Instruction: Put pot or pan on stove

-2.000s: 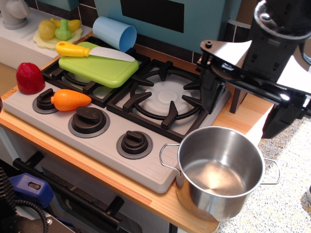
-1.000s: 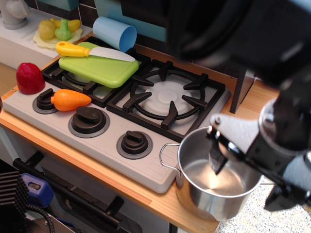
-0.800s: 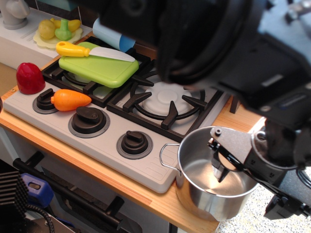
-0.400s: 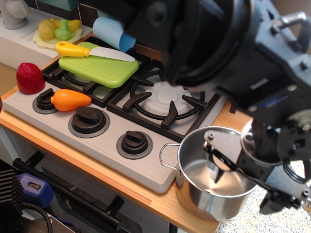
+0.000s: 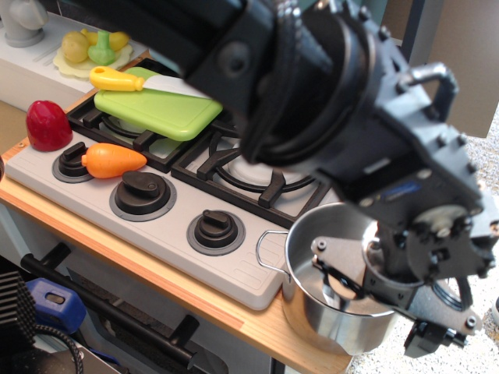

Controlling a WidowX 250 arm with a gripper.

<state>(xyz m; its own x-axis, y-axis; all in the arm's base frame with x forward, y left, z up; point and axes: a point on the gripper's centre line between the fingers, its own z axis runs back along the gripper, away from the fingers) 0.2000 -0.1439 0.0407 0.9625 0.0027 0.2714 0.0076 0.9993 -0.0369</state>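
1. The stainless-steel pot point(image 5: 331, 292) stood on the wooden counter point(image 5: 226, 312), just beside the stove's front right corner.
2. The pincer point(image 5: 337, 282) reached inside the pot; whether it gripped the wall could not be told.
3. The toy stove point(image 5: 156, 226) carried a carrot point(image 5: 113, 160) and a green cutting board point(image 5: 158, 111).

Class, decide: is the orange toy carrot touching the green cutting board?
Apart. The only view shows grey stove surface and black grate between the carrot and the cutting board.
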